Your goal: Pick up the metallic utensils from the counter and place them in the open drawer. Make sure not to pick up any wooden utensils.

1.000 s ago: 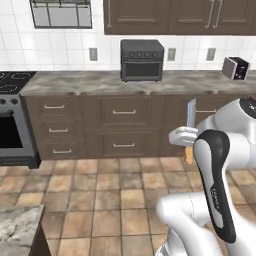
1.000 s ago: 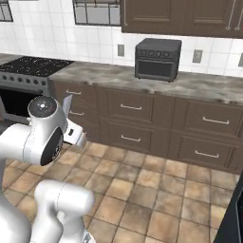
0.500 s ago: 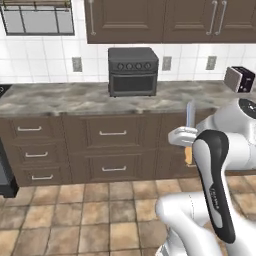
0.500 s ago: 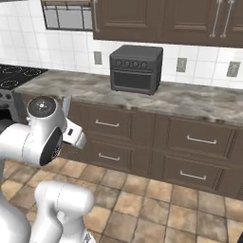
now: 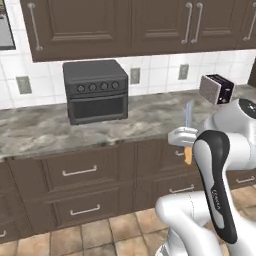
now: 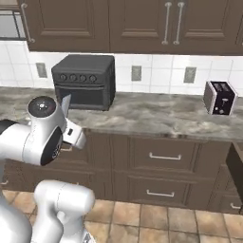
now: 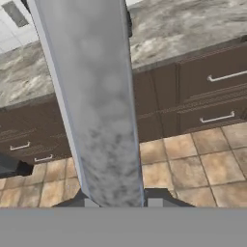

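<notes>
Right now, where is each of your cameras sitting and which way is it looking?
Left base view: behind the arm on its left, facing the counter, toaster oven and toaster; the white arm rises at lower right, its gripper holding a metallic utensil upright.
Right base view: behind on the right, facing the same counter; the arm rises at lower left.
Hand view: on the hand, looking along the gripper at cabinet drawers and floor tiles; the utensil's grey blade crosses it.
Both base views share the toaster oven, toaster and counter.

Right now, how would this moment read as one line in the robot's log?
gripper: shut on knife, blade up | ahead: counter, toaster oven, toaster | drawers: shut
</notes>
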{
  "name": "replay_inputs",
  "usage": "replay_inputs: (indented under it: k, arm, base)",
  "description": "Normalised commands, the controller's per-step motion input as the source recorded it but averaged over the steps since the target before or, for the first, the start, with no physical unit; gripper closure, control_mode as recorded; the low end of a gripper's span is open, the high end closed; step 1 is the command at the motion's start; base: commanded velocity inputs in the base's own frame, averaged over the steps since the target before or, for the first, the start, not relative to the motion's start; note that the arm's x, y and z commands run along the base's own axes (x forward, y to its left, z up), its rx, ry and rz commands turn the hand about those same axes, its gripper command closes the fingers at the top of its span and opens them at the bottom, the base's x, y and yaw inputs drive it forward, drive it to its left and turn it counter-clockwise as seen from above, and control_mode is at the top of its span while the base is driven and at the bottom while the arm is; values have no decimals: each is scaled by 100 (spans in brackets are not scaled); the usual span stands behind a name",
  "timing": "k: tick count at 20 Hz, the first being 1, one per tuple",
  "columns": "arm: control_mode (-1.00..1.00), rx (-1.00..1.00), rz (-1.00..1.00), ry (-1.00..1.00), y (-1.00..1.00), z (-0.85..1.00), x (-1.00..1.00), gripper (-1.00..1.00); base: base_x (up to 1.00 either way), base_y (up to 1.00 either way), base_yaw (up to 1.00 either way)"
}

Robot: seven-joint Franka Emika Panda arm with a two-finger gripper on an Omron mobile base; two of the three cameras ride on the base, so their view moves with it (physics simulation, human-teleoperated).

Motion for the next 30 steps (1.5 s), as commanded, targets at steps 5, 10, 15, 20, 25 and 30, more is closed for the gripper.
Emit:
replay_inputs:
  k: [5, 10, 15, 20, 25, 30]
  arm:
    - [100, 0, 0, 0, 0, 0, 0, 100]
    - [100, 0, 0, 0, 0, 0, 0, 100]
    - [100, 0, 0, 0, 0, 0, 0, 100]
    - [100, 0, 0, 0, 0, 0, 0, 100]
    - [100, 0, 0, 0, 0, 0, 0, 100]
    - [100, 0, 0, 0, 0, 0, 0, 100]
  base:
    - [93, -12, -54]
    - [76, 0, -63]
    - [52, -3, -69]
    - [40, -23, -67]
    - [17, -48, -58]
    - [31, -16, -43]
